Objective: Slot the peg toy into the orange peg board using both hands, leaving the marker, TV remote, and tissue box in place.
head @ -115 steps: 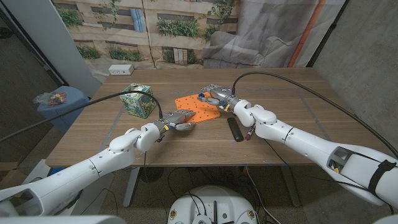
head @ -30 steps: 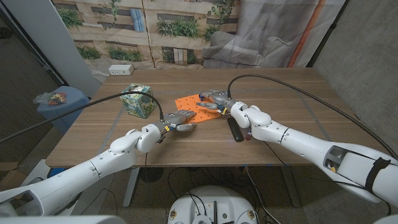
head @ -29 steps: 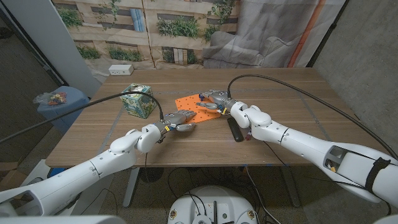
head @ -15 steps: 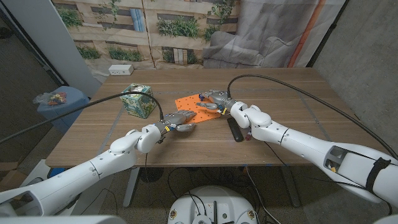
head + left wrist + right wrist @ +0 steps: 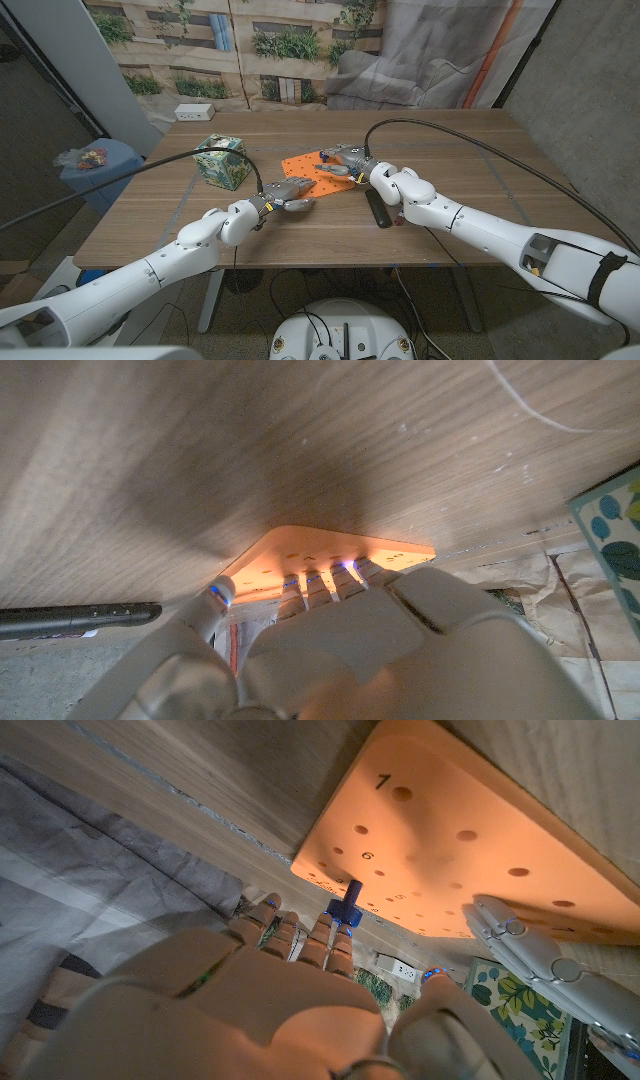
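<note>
Hard to see much of the flat orange plastic peg board (image 5: 318,170) in the head view, since both hands cover parts of it near the middle of the frame, and the small blue peg toy (image 5: 327,157) is just a speck of blue at the right hand's fingertips. The right wrist view is clearer: the blue peg toy (image 5: 345,908) stands pinched by the right hand (image 5: 290,955), its tip at the board's edge, though I can't tell if it's actually seated in a hole. The orange peg board (image 5: 450,850) there shows numbered holes, all open as far as I can see. The right hand (image 5: 345,160) sits just right of center in the head view, curled over the board's far edge. The left hand (image 5: 287,193) is a bit left of center, fingers close together and resting on the board's near corner; in the left wrist view the left hand (image 5: 330,630) has its fingertips on the board (image 5: 320,555), holding nothing. The long black TV remote (image 5: 377,207) lies right of center on the wooden table (image 5: 470,190), with the dark red-tipped marker (image 5: 397,214) just beside it, mostly hidden under the right forearm. The green patterned tissue box (image 5: 221,162) is left of center, well apart from the board.
</note>
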You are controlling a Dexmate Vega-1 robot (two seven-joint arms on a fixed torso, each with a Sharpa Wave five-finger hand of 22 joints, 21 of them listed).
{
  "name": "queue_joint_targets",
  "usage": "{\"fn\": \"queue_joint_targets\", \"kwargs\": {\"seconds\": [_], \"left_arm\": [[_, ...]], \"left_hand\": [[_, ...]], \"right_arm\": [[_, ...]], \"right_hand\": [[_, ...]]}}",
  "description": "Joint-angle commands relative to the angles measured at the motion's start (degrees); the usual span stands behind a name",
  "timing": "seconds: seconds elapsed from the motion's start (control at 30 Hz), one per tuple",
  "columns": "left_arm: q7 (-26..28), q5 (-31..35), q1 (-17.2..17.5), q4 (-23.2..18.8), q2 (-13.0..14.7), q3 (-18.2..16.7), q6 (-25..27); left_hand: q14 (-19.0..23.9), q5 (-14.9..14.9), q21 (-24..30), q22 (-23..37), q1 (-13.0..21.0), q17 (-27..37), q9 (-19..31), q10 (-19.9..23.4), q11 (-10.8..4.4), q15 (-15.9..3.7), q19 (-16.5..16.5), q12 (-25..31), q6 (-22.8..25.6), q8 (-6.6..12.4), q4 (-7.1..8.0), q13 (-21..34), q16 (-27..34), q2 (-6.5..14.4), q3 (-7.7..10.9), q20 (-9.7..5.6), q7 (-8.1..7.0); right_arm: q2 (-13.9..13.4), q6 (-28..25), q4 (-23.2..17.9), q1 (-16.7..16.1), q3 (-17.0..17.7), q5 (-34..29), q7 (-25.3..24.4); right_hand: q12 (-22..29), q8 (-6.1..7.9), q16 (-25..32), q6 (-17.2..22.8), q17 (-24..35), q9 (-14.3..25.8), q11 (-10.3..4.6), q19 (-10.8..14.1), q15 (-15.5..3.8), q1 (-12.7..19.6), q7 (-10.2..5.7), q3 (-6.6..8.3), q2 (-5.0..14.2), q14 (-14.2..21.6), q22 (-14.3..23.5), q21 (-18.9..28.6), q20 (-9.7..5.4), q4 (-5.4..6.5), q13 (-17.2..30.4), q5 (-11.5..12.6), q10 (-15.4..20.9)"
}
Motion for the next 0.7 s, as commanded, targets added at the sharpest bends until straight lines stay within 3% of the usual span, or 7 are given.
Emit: {"fn": "queue_joint_targets", "kwargs": {"seconds": [0.03, 0.7], "left_arm": [[0.4, -0.4, -0.3, 0.4, -0.2, 0.1, 0.1], [0.3, -0.8, -1.1, 1.3, -0.4, 0.2, -0.5]], "left_hand": [[2.8, -0.2, 0.4, 0.3, 0.1, 0.3, 0.4, 2.6, 0.30, -3.27, 1.0, 0.3, 2.2, 0.44, 0.07, 0.3, 0.5, 5.1, 0.40, -9.21, 1.17], [2.9, -0.2, 0.4, 0.3, 0.0, 0.3, 0.4, 2.6, 0.30, -3.30, 1.1, 0.3, 2.3, 0.46, 0.11, 0.3, 0.5, 5.1, 0.50, -9.20, 1.20]], "right_arm": [[0.6, -0.4, 0.5, 0.8, -0.7, -0.4, 2.5], [0.7, -1.2, 0.8, 1.0, -0.8, 1.0, 4.5]], "right_hand": [[0.2, 0.04, 0.3, 0.6, 0.1, 0.2, 0.06, -0.3, -0.20, -0.6, 0.07, 0.06, 1.70, -0.1, 0.1, 0.3, -0.14, 0.57, 0.3, 0.4, 0.6], [0.4, 0.13, 0.4, 1.7, 0.1, 0.2, 0.22, -0.6, -0.29, -1.8, 0.28, -0.11, 1.85, -0.1, 0.2, 0.3, -0.08, 1.40, 0.3, 0.6, 1.6]]}}
